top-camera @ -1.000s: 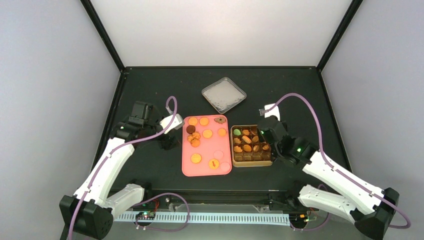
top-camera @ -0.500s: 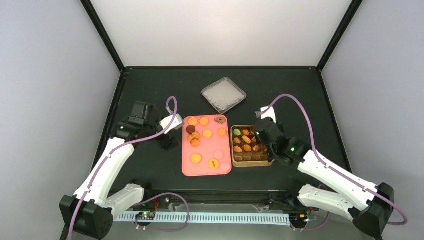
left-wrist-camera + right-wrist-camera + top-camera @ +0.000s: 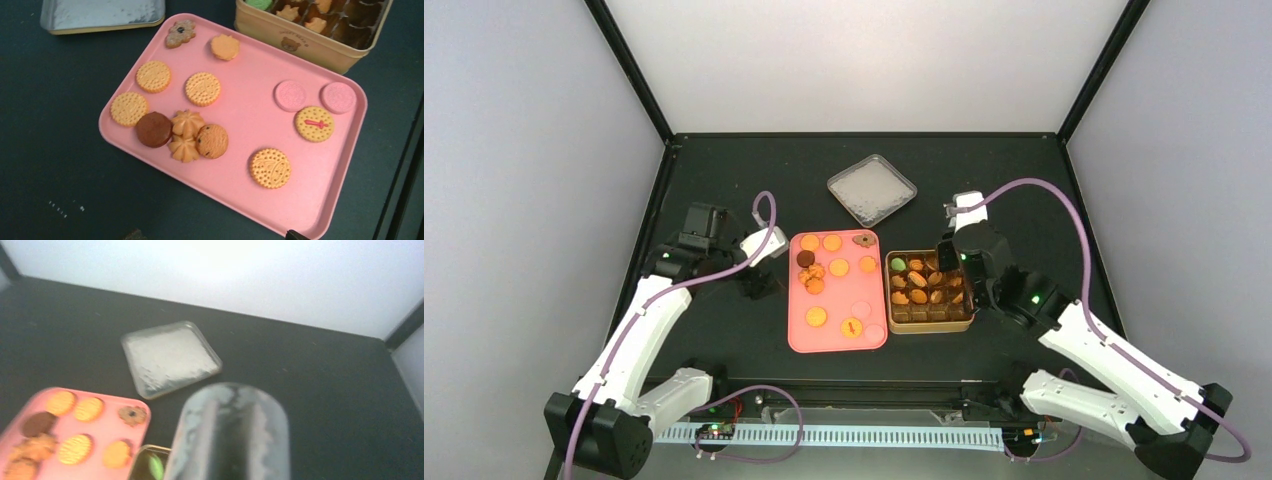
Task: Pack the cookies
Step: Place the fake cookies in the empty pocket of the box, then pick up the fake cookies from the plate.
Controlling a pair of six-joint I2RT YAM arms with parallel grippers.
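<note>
Black tabletop (image 3: 724, 180); left pincer (image 3: 760, 284) wide, nearly all off-frame; right pincer (image 3: 951, 262) unreadable amid grey blur (image 3: 230, 435).

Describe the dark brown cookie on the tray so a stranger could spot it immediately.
Find the pink tray at the table's centre, beside the cookie tin. Along its edge nearest the left arm, four cookies bunch together; the dark brown cookie is the smooth, chocolate-coloured round one among golden neighbours.

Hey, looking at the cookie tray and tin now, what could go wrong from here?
The brown cookie sits tight against golden ones, so picking it may shift its neighbours. Two pink cookies nearly match the pink tray and lie near its rim; they might be missed or nudged off.
</note>
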